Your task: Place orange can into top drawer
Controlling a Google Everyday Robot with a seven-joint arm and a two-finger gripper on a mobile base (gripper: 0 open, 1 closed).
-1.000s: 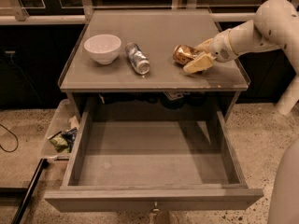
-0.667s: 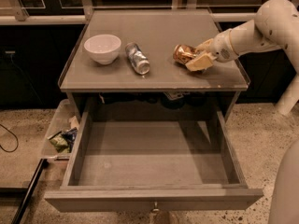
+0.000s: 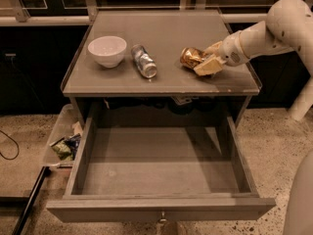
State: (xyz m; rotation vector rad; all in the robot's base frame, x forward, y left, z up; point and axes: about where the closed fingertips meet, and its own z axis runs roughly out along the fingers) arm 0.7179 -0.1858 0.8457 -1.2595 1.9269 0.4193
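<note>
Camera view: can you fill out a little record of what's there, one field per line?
Orange can: on its side, right part of the tabletop
Gripper: at the orange can, reaching in from the right
Top drawer: pulled open, no can in it
Silver can: on its side, mid tabletop
White bowl: upright, left of the silver can
Floor bin: left of the drawer, holding scraps

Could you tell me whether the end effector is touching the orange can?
Touching: the camera view shows the end effector against the orange can on the tabletop, no gap.
</note>
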